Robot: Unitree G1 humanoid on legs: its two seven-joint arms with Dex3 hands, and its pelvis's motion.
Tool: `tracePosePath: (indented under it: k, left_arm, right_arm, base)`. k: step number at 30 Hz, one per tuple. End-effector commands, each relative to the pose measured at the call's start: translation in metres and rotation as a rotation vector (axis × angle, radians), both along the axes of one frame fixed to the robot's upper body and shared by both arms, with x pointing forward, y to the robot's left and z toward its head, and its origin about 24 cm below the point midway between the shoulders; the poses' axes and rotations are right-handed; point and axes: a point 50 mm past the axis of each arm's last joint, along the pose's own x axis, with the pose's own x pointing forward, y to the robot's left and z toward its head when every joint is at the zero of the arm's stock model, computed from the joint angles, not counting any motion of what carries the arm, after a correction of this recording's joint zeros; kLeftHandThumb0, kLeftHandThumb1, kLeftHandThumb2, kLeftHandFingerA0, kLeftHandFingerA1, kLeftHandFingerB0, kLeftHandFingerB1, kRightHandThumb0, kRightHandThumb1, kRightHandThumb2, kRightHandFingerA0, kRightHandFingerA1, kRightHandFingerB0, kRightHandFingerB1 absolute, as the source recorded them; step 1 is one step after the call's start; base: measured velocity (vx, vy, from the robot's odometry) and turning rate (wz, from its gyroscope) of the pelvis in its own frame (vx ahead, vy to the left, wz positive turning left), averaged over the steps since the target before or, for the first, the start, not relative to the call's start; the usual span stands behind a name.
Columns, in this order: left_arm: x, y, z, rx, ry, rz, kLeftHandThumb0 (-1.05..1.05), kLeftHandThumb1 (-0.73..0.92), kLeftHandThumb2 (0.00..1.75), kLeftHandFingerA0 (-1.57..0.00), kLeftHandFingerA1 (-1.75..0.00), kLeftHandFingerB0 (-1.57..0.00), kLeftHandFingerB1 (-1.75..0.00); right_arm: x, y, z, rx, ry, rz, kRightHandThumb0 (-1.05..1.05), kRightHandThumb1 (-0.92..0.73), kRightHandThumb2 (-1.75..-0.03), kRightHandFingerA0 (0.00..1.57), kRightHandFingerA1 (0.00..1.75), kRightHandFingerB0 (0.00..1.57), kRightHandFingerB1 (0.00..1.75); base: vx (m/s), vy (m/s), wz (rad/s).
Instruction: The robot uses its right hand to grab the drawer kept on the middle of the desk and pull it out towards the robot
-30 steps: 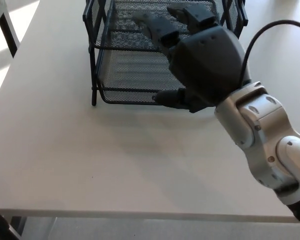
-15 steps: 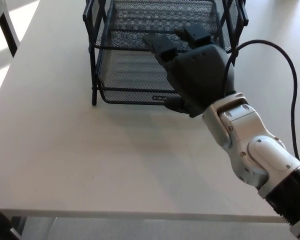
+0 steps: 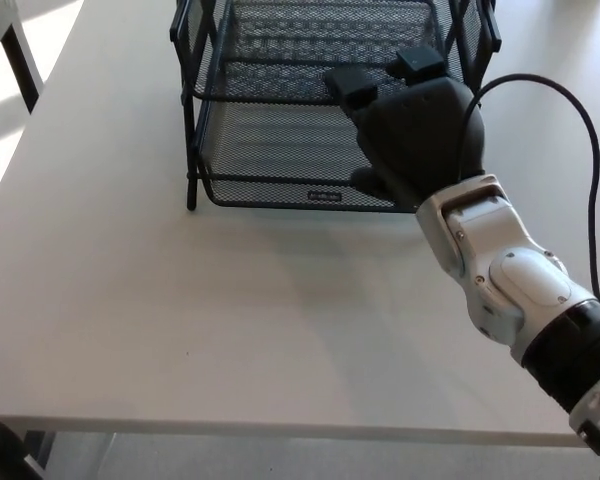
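A black wire-mesh rack (image 3: 190, 130) stands at the middle back of the white desk (image 3: 230, 320). Its lower drawer (image 3: 270, 150) sticks out a little toward me, with a small label on the front rim (image 3: 323, 196). My right hand (image 3: 415, 135) lies over the front right part of this drawer, its back toward the camera. The palm hides the rim beneath it, so any grip on the rim does not show. The upper mesh tier (image 3: 310, 40) sits behind and above the hand. Part of my left hand shows at the bottom left corner.
A black cable (image 3: 570, 110) loops from my right wrist over the desk's right side. The desk's front edge (image 3: 280, 430) runs along the bottom. A dark furniture leg (image 3: 20, 60) stands on the floor beyond the desk's left edge.
My right hand has moved right and slightly forward over the lower drawer and looks more compact. The forearm has swung lower into the picture. The rack's slight shift matches a small camera move.
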Motion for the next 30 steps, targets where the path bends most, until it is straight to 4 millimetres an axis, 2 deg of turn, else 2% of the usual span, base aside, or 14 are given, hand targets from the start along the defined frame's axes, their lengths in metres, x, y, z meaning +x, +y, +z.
tracePosePath:
  k: [1, 4, 5, 9, 11, 14, 16, 18, 21, 25, 26, 27, 28, 30]
  left_arm:
    - [-0.003, -0.004, -0.003, 0.032, 0.057, -0.038, -0.32, 0.55, 0.56, -0.8, -0.86, -0.79, -0.57]
    - [-0.003, -0.004, -0.002, 0.031, 0.058, -0.044, -0.31, 0.55, 0.56, -0.79, -0.86, -0.79, -0.58]
    - [-0.003, -0.004, -0.002, 0.026, 0.06, -0.043, -0.31, 0.55, 0.56, -0.79, -0.86, -0.78, -0.57]
    - [-0.002, -0.005, -0.001, 0.019, 0.051, -0.044, -0.31, 0.54, 0.56, -0.81, -0.89, -0.8, -0.59]
    - [-0.001, -0.005, 0.0, 0.02, 0.046, -0.044, -0.31, 0.54, 0.56, -0.81, -0.89, -0.8, -0.59]
    - [0.0, -0.005, 0.0, 0.021, 0.045, -0.054, -0.31, 0.54, 0.56, -0.81, -0.88, -0.8, -0.59]
    - [0.0, -0.005, 0.0, 0.023, 0.044, -0.055, -0.31, 0.54, 0.56, -0.81, -0.88, -0.8, -0.59]
    - [0.005, -0.004, 0.004, 0.025, 0.032, -0.06, -0.32, 0.54, 0.56, -0.82, -0.89, -0.81, -0.59]
    - [0.005, -0.003, 0.004, 0.029, 0.034, -0.065, -0.31, 0.55, 0.56, -0.8, -0.87, -0.79, -0.58]
    - [0.005, -0.003, 0.004, 0.053, 0.031, -0.082, -0.32, 0.56, 0.56, -0.79, -0.85, -0.78, -0.57]
    - [0.005, -0.003, 0.004, 0.059, 0.031, -0.081, -0.32, 0.56, 0.56, -0.79, -0.84, -0.78, -0.56]
    - [0.006, -0.003, 0.004, 0.055, 0.032, -0.079, -0.31, 0.56, 0.56, -0.78, -0.84, -0.78, -0.56]
    - [0.007, -0.004, 0.004, 0.047, 0.033, -0.077, -0.3, 0.55, 0.56, -0.79, -0.84, -0.79, -0.57]
    - [0.007, -0.003, 0.004, 0.038, 0.032, -0.075, -0.3, 0.55, 0.56, -0.79, -0.84, -0.79, -0.57]
  right_arm:
    - [0.01, -0.01, 0.029, -0.031, -0.352, 0.045, -0.66, -0.47, -0.86, 0.41, 0.76, 0.29, 0.54]
    - [0.012, -0.01, 0.032, -0.033, -0.377, 0.063, -0.62, -0.47, -0.88, 0.51, 0.82, 0.33, 0.57]
    - [0.012, -0.01, 0.033, -0.037, -0.39, 0.068, -0.61, -0.6, -0.58, 0.54, 0.9, 0.42, 0.49]
    - [0.014, -0.011, 0.034, -0.058, -0.419, 0.086, -0.61, -0.57, -0.58, 0.75, 0.89, 0.49, 0.52]
    - [0.015, -0.012, 0.035, -0.065, -0.419, 0.086, -0.61, -0.57, -0.58, 0.75, 0.89, 0.49, 0.52]
    - [0.015, -0.016, 0.035, -0.067, -0.452, 0.11, -0.52, -0.54, -0.56, 0.95, 1.15, 0.58, 0.6]
    - [0.015, -0.016, 0.035, -0.066, -0.449, 0.108, -0.52, -0.54, -0.56, 0.95, 1.15, 0.58, 0.6]
    - [0.015, -0.022, 0.037, -0.091, -0.499, 0.114, -0.5, -0.54, -0.58, 0.91, 1.35, 0.69, 0.68]
    - [0.016, -0.023, 0.035, -0.106, -0.505, 0.104, -0.52, -0.56, -0.6, 0.87, 1.42, 0.7, 0.76]
    - [0.015, -0.024, 0.032, -0.1, -0.501, 0.122, -0.52, -0.54, -0.58, 0.87, 1.42, 0.77, 0.77]
    - [0.014, -0.024, 0.031, -0.094, -0.515, 0.122, -0.52, -0.53, -0.61, 0.89, 1.47, 0.8, 0.91]
    - [0.015, -0.025, 0.031, -0.091, -0.513, 0.119, -0.58, -0.4, -0.85, 1.04, 1.3, 0.75, 0.91]
    - [0.015, -0.025, 0.03, -0.092, -0.512, 0.118, -0.5, -0.55, -0.62, 0.87, 1.52, 0.74, 1.04]
    - [0.015, -0.025, 0.03, -0.094, -0.513, 0.118, -0.5, -0.55, -0.62, 0.87, 1.52, 0.74, 1.04]
  base:
    - [0.0, 0.0, 0.0]
    - [0.0, 0.0, 0.0]
    - [0.0, 0.0, 0.0]
    - [0.0, 0.0, 0.0]
    - [0.0, 0.0, 0.0]
    - [0.0, 0.0, 0.0]
    - [0.0, 0.0, 0.0]
    - [0.0, 0.0, 0.0]
    - [0.0, 0.0, 0.0]
    - [0.0, 0.0, 0.0]
    - [0.0, 0.0, 0.0]
    - [0.0, 0.0, 0.0]
    - [0.0, 0.0, 0.0]
    - [0.0, 0.0, 0.0]
